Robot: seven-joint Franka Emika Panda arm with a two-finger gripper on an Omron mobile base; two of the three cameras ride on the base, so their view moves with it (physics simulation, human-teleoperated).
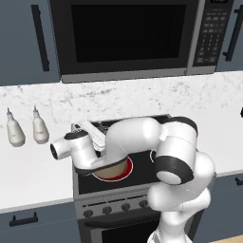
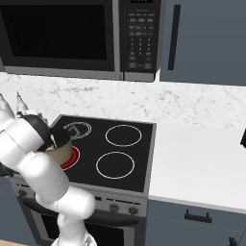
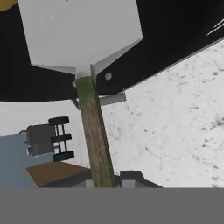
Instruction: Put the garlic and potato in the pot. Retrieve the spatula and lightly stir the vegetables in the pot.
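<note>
Gripper (image 3: pixel 105 181) clamped on the spatula (image 3: pixel 94 131), blade ahead inside the pot (image 1: pixel 111 171), potato (image 3: pixel 6 4) beyond; stirring underway, garlic unseen.

No text can be read; the black microwave's keypad (image 2: pixel 139 41) bears button markings too small to make out.

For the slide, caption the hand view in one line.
Hand shut on the spatula, its pale blade down in the dark pot.
</note>
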